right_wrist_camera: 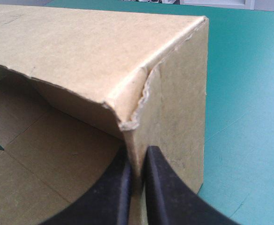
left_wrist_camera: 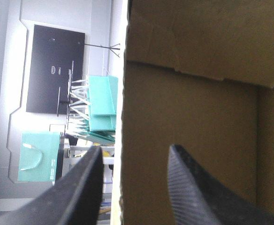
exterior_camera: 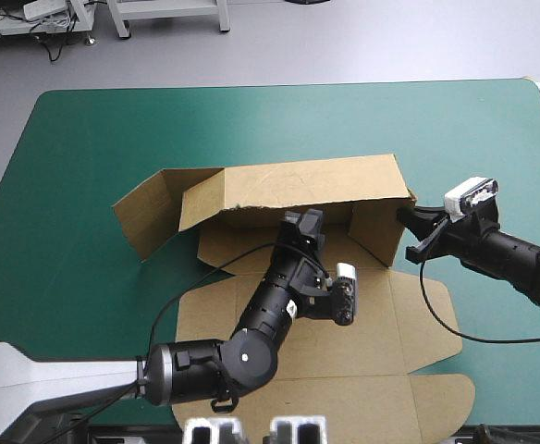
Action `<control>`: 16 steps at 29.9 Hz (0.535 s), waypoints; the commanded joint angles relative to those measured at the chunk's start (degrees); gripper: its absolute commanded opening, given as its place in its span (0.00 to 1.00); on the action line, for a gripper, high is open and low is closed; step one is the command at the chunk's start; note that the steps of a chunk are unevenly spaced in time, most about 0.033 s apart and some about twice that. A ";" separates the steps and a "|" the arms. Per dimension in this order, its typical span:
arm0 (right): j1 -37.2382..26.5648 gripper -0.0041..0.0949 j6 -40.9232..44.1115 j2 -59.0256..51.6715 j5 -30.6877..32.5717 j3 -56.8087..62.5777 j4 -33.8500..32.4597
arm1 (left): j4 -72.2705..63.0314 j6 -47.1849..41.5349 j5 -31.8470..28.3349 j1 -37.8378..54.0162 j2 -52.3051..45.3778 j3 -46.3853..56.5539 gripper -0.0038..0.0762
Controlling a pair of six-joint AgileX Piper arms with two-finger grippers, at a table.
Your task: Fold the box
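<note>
Right claw [right_wrist_camera: 137, 157] clenched on the box [exterior_camera: 298, 190] at its 3 o'clock wall, which we judge steadies it upright. Left claw [left_wrist_camera: 134, 150] released, astride the 12 o'clock wall's edge. The box lies mid-table on the teal-green cover [exterior_camera: 76, 305].

no legible text, labels, brands or numbers, nothing readable on the box [exterior_camera: 298, 185] or the surface [exterior_camera: 85, 139]

Box [exterior_camera: 298, 190] plain brown; tbl cover [exterior_camera: 85, 185] plain teal-green; fingers [left_wrist_camera: 193, 197] black w/ fine ribbing.
</note>
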 commanded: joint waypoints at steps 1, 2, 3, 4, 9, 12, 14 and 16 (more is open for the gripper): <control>-0.08 0.03 0.52 -1.08 2.79 -1.20 1.56 | 6.74 -1.06 4.30 -3.58 -3.09 -3.88 0.23; -0.08 0.03 0.52 -1.08 2.79 -1.20 1.56 | 6.74 -1.06 4.51 -4.36 -3.48 -5.06 0.15; -0.08 0.03 0.52 -1.08 2.79 -1.20 1.45 | 6.74 -1.06 4.51 -4.82 -3.72 -6.27 0.07; -0.08 0.03 0.52 -1.08 2.63 -1.20 1.55 | 6.74 -1.12 4.51 -5.06 -3.86 -7.66 0.04; -0.08 0.03 0.64 -1.08 2.34 -1.73 1.55 | 5.65 -3.87 3.40 -4.74 -5.44 -14.34 0.05; -0.08 0.04 2.51 -1.08 2.34 -3.15 1.97 | 2.17 -3.87 0.33 -3.52 -6.85 -17.57 0.05; -0.08 0.04 4.21 -1.08 2.34 -4.81 1.42 | -1.03 -3.87 -2.06 -1.55 -7.84 -19.40 0.05; -0.08 0.04 6.54 -1.08 2.34 -6.90 0.14 | -4.32 -3.87 -3.39 1.22 -8.46 -21.29 0.05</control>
